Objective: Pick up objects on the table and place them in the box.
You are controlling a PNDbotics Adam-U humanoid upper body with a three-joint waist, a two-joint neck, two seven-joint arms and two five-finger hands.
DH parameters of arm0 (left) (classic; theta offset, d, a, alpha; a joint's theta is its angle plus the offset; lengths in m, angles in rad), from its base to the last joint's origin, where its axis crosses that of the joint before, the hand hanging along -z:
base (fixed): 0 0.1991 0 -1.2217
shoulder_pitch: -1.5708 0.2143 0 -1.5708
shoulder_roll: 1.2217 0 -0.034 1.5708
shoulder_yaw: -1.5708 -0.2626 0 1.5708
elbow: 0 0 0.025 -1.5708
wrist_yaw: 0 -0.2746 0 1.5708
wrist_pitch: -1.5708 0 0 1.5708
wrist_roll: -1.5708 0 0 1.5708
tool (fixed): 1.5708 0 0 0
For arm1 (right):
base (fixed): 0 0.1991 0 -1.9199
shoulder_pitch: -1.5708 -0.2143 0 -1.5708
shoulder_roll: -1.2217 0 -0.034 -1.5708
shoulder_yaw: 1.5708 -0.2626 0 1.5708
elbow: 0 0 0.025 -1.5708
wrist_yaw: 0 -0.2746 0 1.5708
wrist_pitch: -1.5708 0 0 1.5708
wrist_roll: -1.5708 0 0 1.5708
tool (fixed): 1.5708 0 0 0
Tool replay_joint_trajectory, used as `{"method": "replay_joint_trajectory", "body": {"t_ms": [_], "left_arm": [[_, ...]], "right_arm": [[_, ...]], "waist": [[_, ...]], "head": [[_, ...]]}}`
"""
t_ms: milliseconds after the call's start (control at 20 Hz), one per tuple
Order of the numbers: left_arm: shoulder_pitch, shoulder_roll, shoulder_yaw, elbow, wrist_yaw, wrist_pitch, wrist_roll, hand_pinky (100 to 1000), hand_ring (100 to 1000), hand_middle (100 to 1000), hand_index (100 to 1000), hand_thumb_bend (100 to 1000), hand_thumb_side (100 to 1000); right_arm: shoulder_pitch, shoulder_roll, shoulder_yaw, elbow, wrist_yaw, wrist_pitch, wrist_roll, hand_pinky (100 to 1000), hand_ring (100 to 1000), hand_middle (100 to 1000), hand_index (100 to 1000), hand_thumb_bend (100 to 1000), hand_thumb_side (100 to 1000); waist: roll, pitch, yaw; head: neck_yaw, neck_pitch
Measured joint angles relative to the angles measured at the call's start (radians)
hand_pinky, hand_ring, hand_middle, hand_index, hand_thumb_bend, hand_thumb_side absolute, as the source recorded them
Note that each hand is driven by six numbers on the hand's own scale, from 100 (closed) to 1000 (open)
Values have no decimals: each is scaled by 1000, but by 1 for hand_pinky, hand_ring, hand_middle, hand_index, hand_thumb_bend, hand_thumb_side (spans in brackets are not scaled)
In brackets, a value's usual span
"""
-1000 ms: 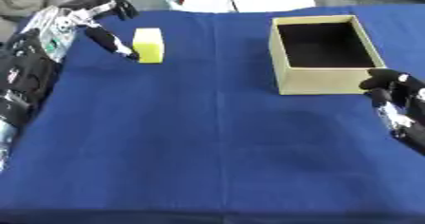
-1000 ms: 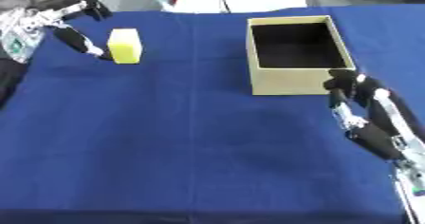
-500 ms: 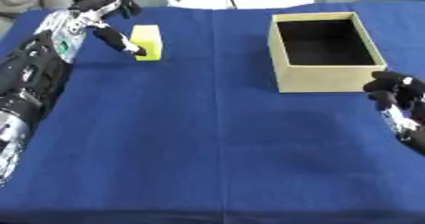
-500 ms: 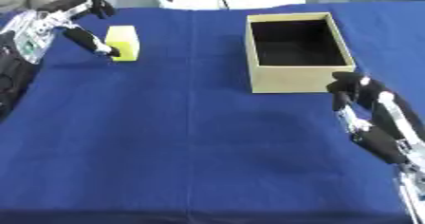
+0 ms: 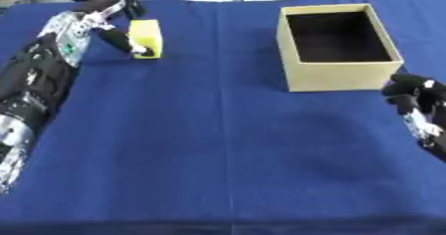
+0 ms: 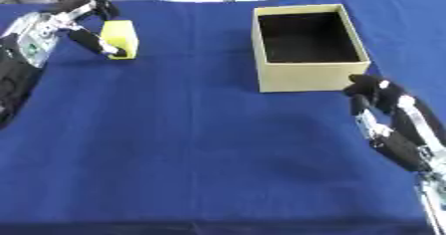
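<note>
**Yellow block at the far left, my left hand around it**

Yellow and rectangular, the small block [image 5: 146, 37] lay flat on the blue cloth-covered table [image 5: 218, 144], far over on my left side and near the table's back edge. My left hand [image 5: 97, 16] sat right against it. The thumb reached down along the block's near left side, its dark tip touching the lower corner, while the other fingers curved over the far end. The block rested on the cloth, not lifted. Whether those far fingers actually touched it I could not tell, so I would call the hand partly curled about the block rather than gripping it.

My left forearm [image 5: 35, 84], black with silver parts, ran from the lower left edge up to that hand.

Well apart, on the right half of the table, stood the open tan cardboard box [image 5: 340, 45], upright, its dark inside showing nothing.

Just beside the box's near right corner hovered my right hand [image 6: 376, 93], black fingers curled inward and holding nothing, not touching the box.
</note>
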Motion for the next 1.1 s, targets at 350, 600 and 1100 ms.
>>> {"method": "replay_joint_trajectory", "body": {"t_ms": [350, 600, 1100], "left_arm": [[1, -5, 6, -3, -12, 8, 72, 754, 504, 392, 589, 637, 115], [3, -5, 12, -19, 6, 28, 204, 740, 457, 307, 528, 523, 100], [-44, -12, -38, -156, 167, -7, 186, 746, 460, 317, 535, 511, 100]], "right_arm": [[-6, 0, 0, 0, 0, -1, -1, 745, 766, 671, 850, 100, 631], [-6, 0, 0, 0, 0, -1, -1, 745, 766, 671, 850, 100, 629], [-6, 3, 9, 5, 0, -2, 8, 745, 766, 669, 849, 100, 625]], "waist": [[1, 8, 0], [3, 6, 7], [12, -20, 10]], "head": [[0, 0], [-2, 0], [-5, 0]]}}
